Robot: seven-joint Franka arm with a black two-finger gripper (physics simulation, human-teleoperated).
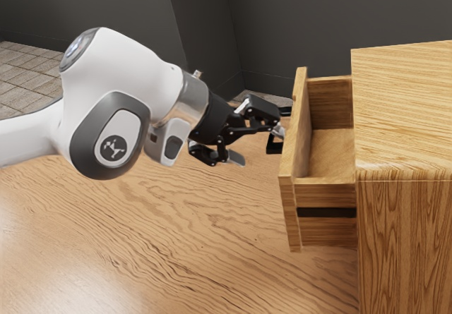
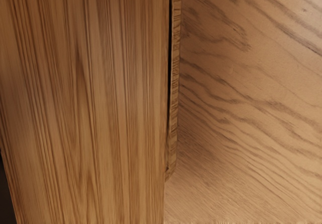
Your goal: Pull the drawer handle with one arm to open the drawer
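Broad wooden table (image 1: pixel 176 243) across 6 o'clock. Tall cabinet (image 1: pixel 402 152) at 3 o'clock. White arm (image 1: pixel 120 109) in from 9 o'clock. Drawer (image 1: pixel 318 159) standing well out of the cabinet, open. Gripper (image 1: pixel 257 146) at centre, fingers spread apart, clamping nothing. Black handle (image 1: pixel 273 145) on the drawer front, beside the upper fingertip.

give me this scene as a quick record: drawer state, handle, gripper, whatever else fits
drawer: pulled partly out of the cabinet
handle: black, on the drawer front, facing the arm
gripper: open, right by the handle, not closed on it
surface: wooden table
task state: drawer partly open
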